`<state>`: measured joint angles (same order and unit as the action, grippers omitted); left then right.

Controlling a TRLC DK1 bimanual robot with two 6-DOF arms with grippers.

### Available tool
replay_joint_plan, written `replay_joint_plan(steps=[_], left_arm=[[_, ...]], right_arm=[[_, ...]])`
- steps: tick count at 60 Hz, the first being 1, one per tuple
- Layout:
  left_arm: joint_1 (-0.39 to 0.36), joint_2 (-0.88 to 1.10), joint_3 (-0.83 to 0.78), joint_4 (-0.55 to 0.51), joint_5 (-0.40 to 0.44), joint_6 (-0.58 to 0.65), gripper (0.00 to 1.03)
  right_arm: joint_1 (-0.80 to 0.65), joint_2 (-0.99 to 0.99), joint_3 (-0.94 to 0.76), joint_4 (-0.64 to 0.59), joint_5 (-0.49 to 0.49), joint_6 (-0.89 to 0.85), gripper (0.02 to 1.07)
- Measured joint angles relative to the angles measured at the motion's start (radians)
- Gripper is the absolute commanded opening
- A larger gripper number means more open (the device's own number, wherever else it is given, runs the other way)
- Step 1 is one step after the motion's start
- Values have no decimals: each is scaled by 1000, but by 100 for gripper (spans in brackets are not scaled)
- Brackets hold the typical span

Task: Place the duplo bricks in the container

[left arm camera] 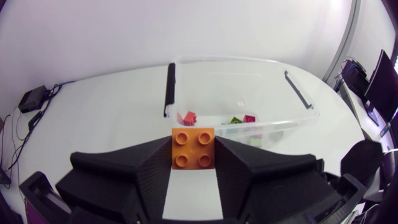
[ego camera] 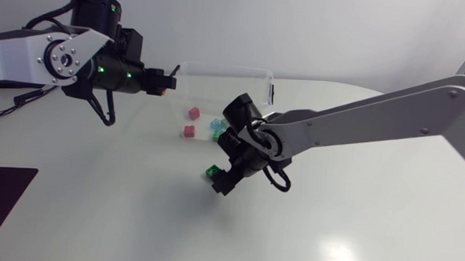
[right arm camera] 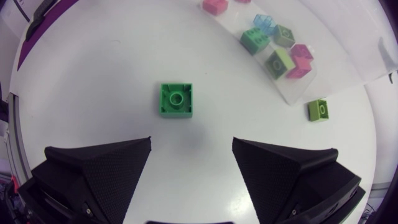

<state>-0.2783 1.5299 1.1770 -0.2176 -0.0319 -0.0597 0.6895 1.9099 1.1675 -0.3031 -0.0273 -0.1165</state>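
Note:
An orange duplo brick [left arm camera: 194,140] sits studs-up between the fingers of my left gripper [left arm camera: 193,149], which is shut on it. That gripper [ego camera: 165,80] hangs beside the left end of the clear plastic container [ego camera: 260,78]. Several pink, green and blue bricks [left arm camera: 186,117] lie inside the container [left arm camera: 298,99]. My right gripper [right arm camera: 191,146] is open and hovers just above a green brick [right arm camera: 176,99] on the table, the brick lying ahead of its fingertips. In the head view this green brick [ego camera: 211,172] shows at the gripper's [ego camera: 218,179] left edge.
A small lime brick [right arm camera: 318,109] lies on the table near the container's corner [right arm camera: 292,93]. A dark purple mat [ego camera: 2,195] covers the table's front left corner. My right arm [ego camera: 358,124] stretches across the table from the right.

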Motion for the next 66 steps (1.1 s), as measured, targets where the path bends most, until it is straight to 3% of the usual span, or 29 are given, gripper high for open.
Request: replay_joint_plan(steps=[27,49,66], left_arm=[[12,30,47,135,35,11,24],[2,205,207,92,58,12,24],[1,246,272,43,61,13,24]], right_arm=[[16,138,167,-14,-3,-18,92],[16,178,253,-125,-42,-18,70],[14,225,332,-208,-95,-18,70]])
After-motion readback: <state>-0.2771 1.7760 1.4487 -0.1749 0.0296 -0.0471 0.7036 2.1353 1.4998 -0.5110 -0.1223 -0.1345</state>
